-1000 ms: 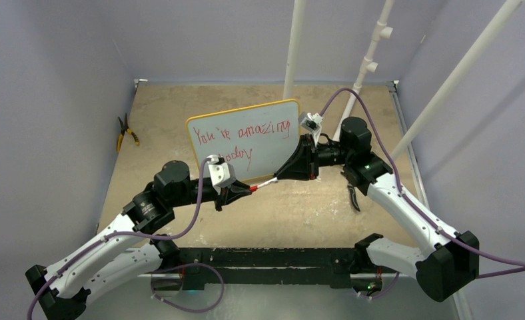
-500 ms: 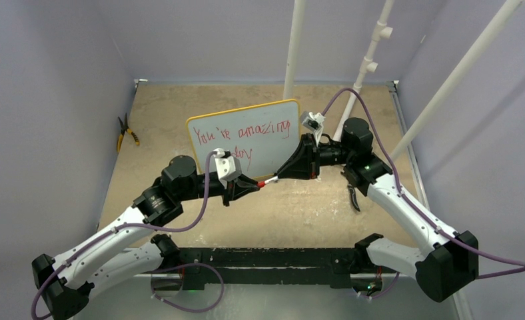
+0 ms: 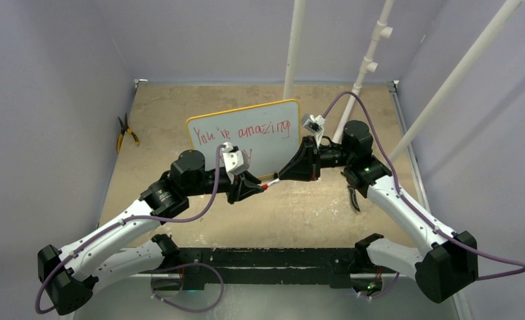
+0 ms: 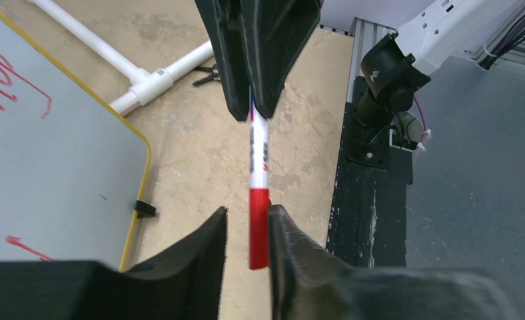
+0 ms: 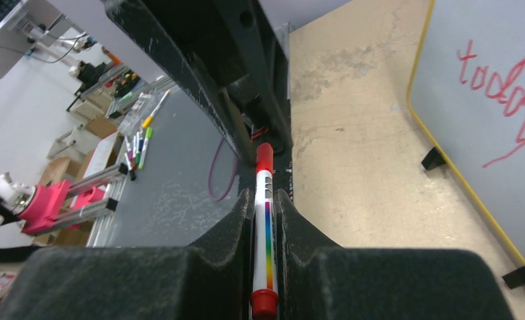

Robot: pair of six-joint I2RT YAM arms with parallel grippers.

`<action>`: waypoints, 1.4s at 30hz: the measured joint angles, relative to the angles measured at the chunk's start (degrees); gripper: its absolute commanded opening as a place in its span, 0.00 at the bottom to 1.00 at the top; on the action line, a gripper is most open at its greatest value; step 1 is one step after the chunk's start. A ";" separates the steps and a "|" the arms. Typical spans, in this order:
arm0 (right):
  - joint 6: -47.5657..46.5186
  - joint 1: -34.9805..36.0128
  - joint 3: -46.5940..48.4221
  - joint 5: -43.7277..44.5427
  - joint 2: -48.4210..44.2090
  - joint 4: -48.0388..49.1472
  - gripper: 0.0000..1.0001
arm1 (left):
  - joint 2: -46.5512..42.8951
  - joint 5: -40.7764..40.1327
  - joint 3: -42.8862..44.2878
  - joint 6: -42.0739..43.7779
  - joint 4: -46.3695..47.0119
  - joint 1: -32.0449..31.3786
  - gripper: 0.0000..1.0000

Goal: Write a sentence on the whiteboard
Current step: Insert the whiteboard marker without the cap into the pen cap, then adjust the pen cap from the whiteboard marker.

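Firmly, the right gripper [image 3: 278, 177] clamps a slim white marker [image 4: 258, 157]; the left gripper [image 4: 248, 215] jaws stand apart around its glossy red cap [image 4: 259, 230].

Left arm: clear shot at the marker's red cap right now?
Probably yes. The marker sticks out of the right jaws toward the left arm, and its red cap sits between the open left jaws, with nothing else in the gap.
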 measured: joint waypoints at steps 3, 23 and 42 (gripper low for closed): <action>-0.02 1.09 -0.02 -0.37 0.07 -0.11 0.00 | -1.20 -1.92 1.40 0.22 -1.40 0.00 0.47; -2.05 1.44 -0.04 -0.55 0.57 -2.60 0.00 | 3.82 0.55 2.05 -0.70 -7.43 0.02 0.59; -6.14 1.14 0.07 0.15 2.01 -5.22 0.00 | 8.76 6.67 2.64 -0.52 -7.34 0.15 0.00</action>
